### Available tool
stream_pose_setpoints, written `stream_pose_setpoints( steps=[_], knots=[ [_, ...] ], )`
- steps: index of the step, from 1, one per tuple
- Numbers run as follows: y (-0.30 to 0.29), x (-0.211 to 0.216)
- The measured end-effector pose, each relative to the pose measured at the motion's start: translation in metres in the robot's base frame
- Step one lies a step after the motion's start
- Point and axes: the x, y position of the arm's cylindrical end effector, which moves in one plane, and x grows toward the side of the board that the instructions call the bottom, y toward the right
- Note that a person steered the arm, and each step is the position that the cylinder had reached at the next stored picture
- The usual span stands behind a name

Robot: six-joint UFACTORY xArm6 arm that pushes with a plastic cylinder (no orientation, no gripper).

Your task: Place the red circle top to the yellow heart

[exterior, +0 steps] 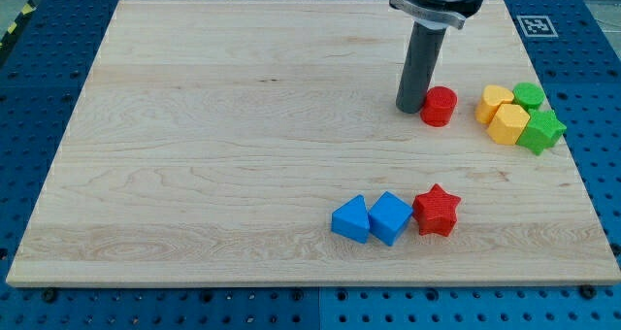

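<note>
Red circle block [439, 106], a short plastic-looking cylinder, standing on the pale wooden board [213, 155] toward the view's right, upper half. My tip [409, 109], the lower end of the straight dark rod, down at board level at the cylinder's 9 o'clock, touching or just beside its edge; no jaws on this tool, nothing held, only pressed alongside.

Yellow heart block [494, 102] at the red circle's 3 o'clock, near but apart, a strip of bare wood between. Just beside it, at its 5 o'clock, a yellow hexagon-like block [508, 122], touching. Green round-lobed block [529, 95] at the heart's 2 o'clock, touching the cluster; green star-like block [541, 130] at the 4 o'clock end of the same cluster, against the hexagon.

Well apart, at the red circle's 6 o'clock, a row of three: blue triangular block [351, 218], blue cube-like block [390, 216], red star block [436, 211], each touching the next.

Blue perforated table [39, 87] around the board; fiducial tag [534, 25] at the board's 1 o'clock corner.
</note>
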Motion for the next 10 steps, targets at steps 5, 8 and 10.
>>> stream_pose_setpoints(
  steps=[5,8,10],
  knots=[
    [0.004,0.039],
    [0.035,0.005],
    [0.035,-0.022]
  ],
)
